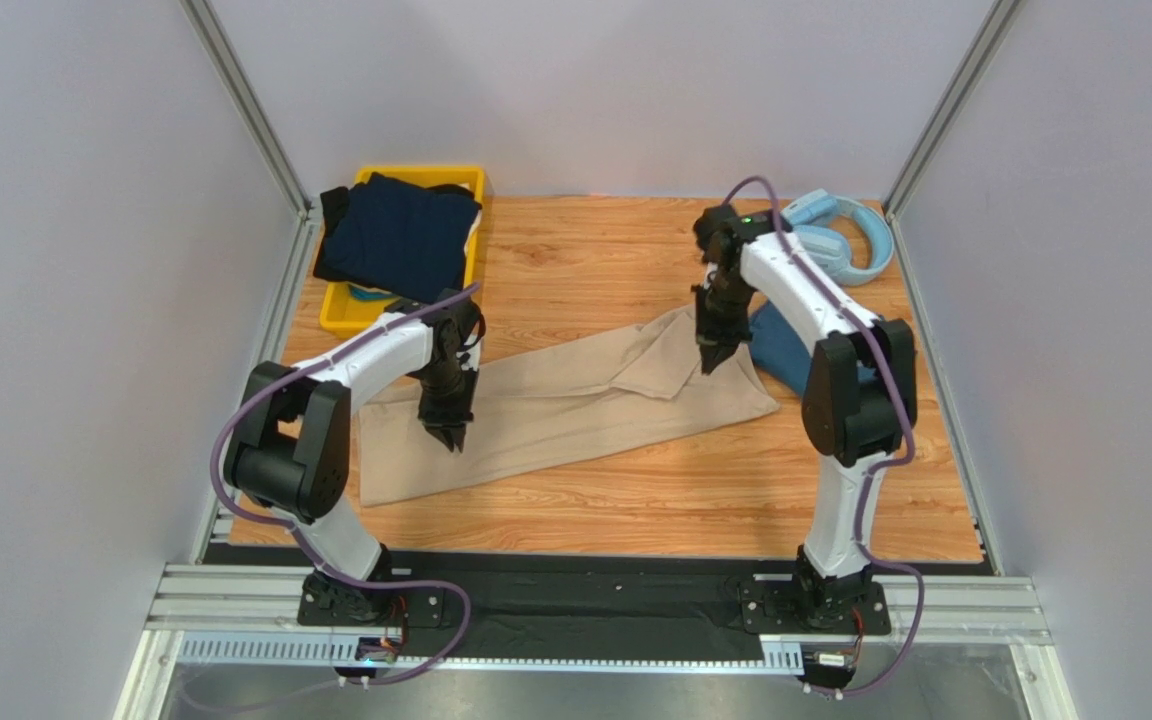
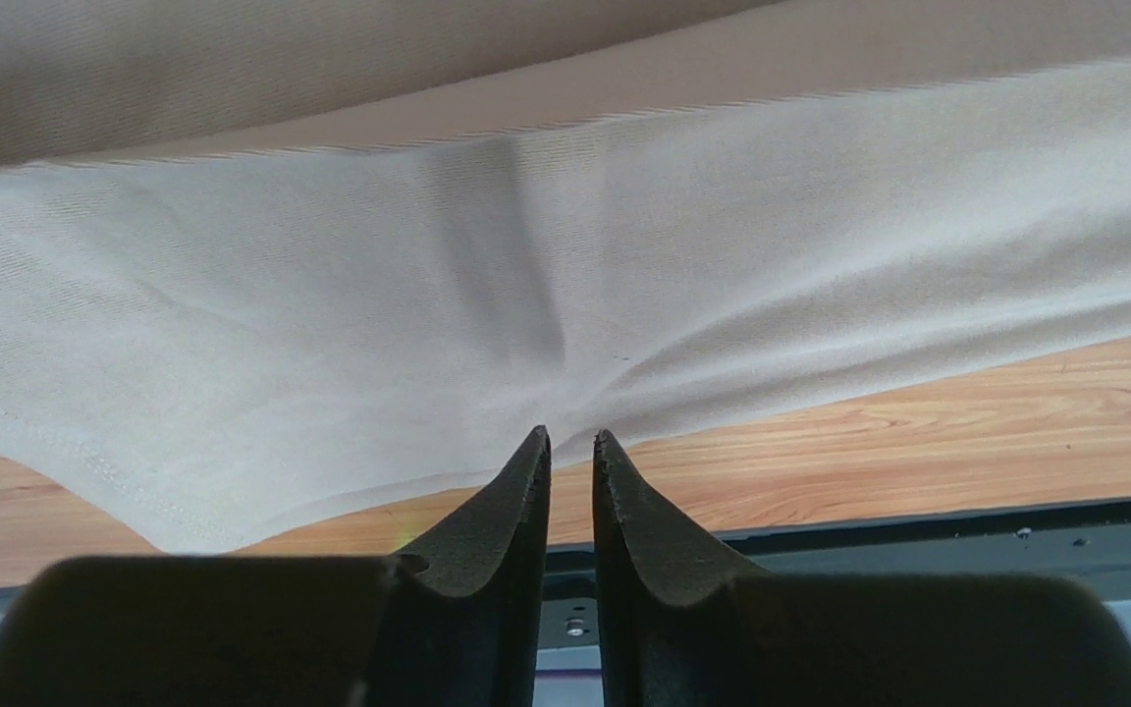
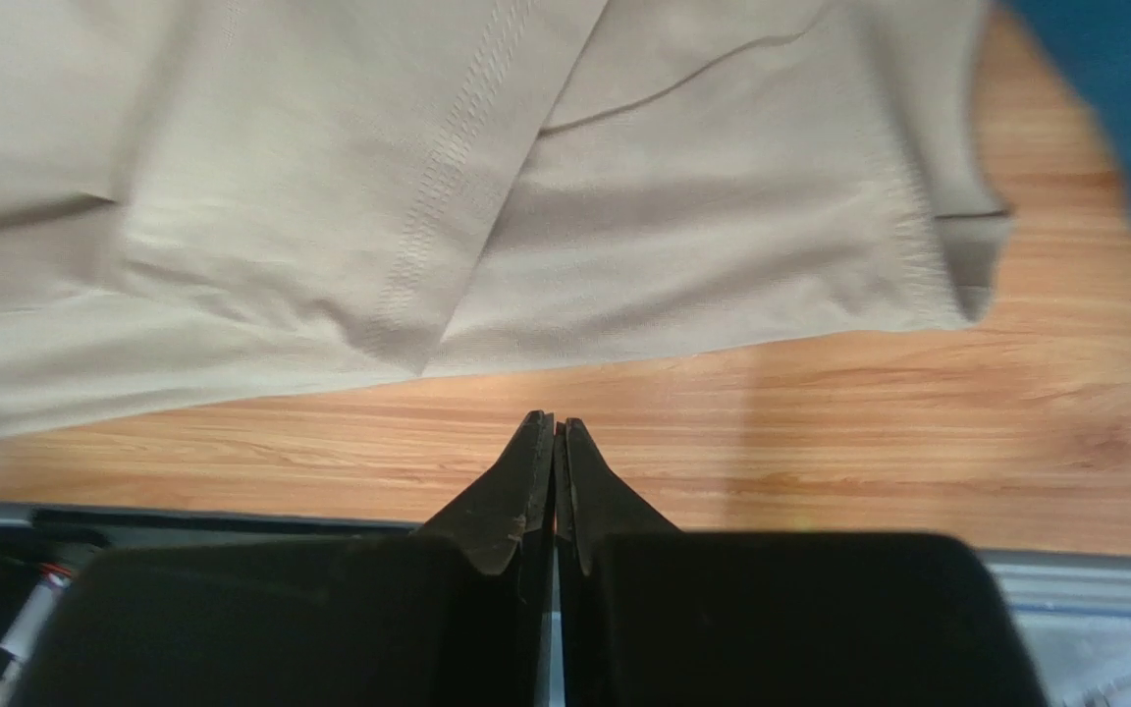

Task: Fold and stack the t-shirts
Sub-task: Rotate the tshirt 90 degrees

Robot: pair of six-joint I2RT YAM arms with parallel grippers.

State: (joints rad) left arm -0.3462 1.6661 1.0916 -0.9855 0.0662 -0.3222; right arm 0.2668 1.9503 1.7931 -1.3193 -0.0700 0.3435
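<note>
- Two pincers over the wooden counter [image 1: 612, 510]: the left pincer [image 2: 567, 438], slightly parted, sits at the near hem of the long beige cotton t-shirt [image 1: 567, 408] lying mid-counter.
- The right pincer [image 3: 555, 424]: clenched, empty.

You get bare wood along the near strip of the table [image 1: 612, 518] and at back centre. The beige tee [image 1: 537, 413] lies across the middle, left to right. The yellow bin [image 1: 339, 312] blocks back-left, with the navy tee [image 1: 394, 233] piled over its rim. The headphones [image 1: 838, 240] fill the back-right corner. The teal tee [image 1: 778, 353] sits beside the right arm [image 1: 853, 398]. Walls close off both sides.
</note>
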